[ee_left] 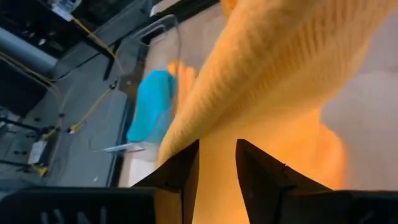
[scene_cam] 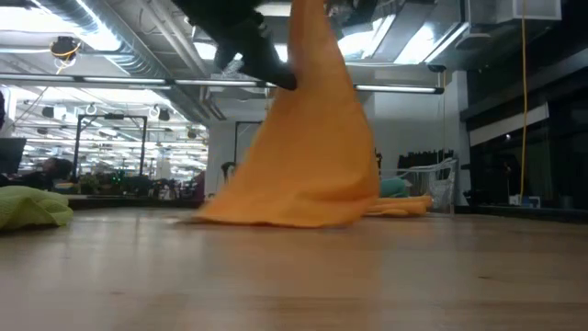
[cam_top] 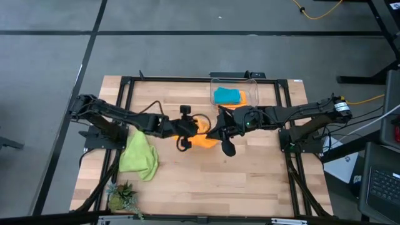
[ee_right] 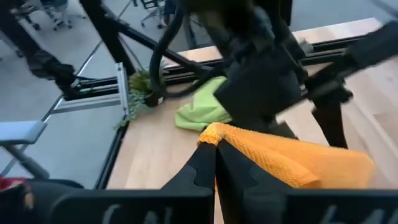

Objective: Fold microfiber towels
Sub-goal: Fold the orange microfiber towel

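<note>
You have a wooden table (cam_top: 206, 181) with both arms meeting at its middle. The largest cloth in play is an orange towel (scene_cam: 308, 156), lifted off the surface: in the low view it hangs as a tall drape with its lower edge spread on the wood. Your right gripper (ee_right: 215, 163) is clamped on a corner of it, the two fingers pressed together on the cloth. Your left gripper (ee_left: 216, 167) sits against the same towel; its fingers (ee_left: 183, 171) show a narrow gap filled with orange, but you cannot tell whether they grip it.

The lime green towel (cam_top: 139, 155) lies crumpled on the left side of the table, well apart from the grippers. At the far edge stands a clear bin (cam_top: 252, 84), which holds the turquoise towel (cam_top: 226, 95) with a second orange towel (cam_top: 241, 102) beside it. The small plant (cam_top: 120, 197) stands at the near left corner.
</note>
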`<state>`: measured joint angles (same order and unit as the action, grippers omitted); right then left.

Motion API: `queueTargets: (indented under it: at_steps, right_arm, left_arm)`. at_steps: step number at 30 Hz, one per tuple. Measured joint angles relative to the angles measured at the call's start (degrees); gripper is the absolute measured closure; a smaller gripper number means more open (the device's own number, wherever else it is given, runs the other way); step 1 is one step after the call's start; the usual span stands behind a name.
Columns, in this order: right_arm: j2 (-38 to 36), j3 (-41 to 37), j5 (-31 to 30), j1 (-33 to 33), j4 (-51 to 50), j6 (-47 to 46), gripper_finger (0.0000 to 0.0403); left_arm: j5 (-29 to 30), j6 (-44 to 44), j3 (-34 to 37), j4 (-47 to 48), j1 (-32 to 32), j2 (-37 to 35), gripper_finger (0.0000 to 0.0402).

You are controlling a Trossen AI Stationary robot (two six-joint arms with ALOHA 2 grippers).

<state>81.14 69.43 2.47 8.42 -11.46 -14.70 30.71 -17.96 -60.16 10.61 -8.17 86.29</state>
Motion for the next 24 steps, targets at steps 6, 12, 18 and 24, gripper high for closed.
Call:
queueTargets:
  at_steps: [6,12,18,24]
  right_arm:
    - [0.0,0.0,0.22,0.83,-1.85,0.02,0.0399]
    - [0.0,0.0,-8.53,0.84,-4.61,0.54,0.0399]
    - [0.47,0.0,-17.68,0.84,-4.63,1.71,0.0399]
    - [2.72,0.0,-22.33,0.82,-3.74,1.81,0.0399]
  left_arm:
    - [-0.24,9.07,-0.02,9.58,-6.61,-3.34,0.0302]
    - [3.16,18.11,0.0,6.1,-14.22,-4.55,0.0302]
    - [19.17,21.9,0.0,-4.38,-16.64,-3.14,0.0308]
    - [22.96,18.45,-0.01,-20.13,-14.39,3.94,0.0325]
